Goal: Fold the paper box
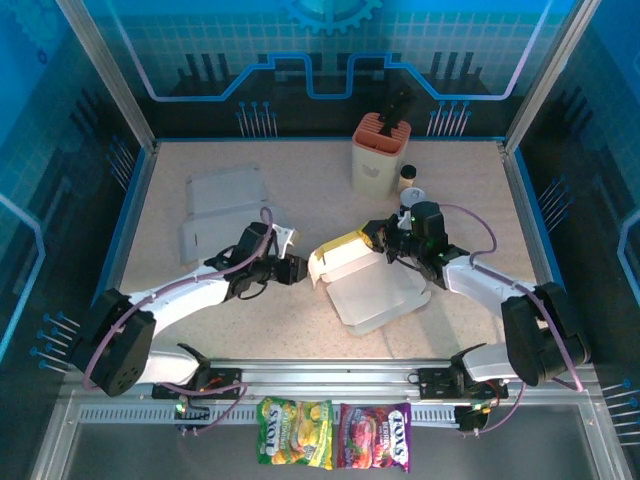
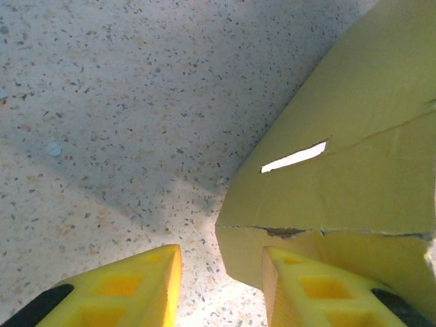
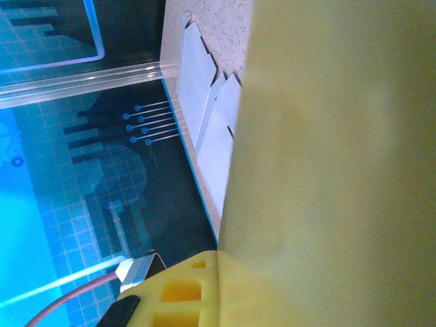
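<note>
In the top view, the paper box [image 1: 378, 295] is lying near the middle of the worktop [image 1: 300, 345], its yellow flap [image 1: 340, 250] being held up at its far side. The right gripper [image 1: 385, 240] is being held clamped on that flap, and the left gripper [image 1: 296, 268] is being held just beside it. Flat white box blanks [image 1: 222, 190] are lying toward the far left corner.

In the left wrist view, the yellow fingers [image 2: 146, 286] are being held apart over bare worktop, one touching the box's corner.

In the right wrist view, a yellow finger [image 3: 178, 293] is being pressed against the flap.
</note>
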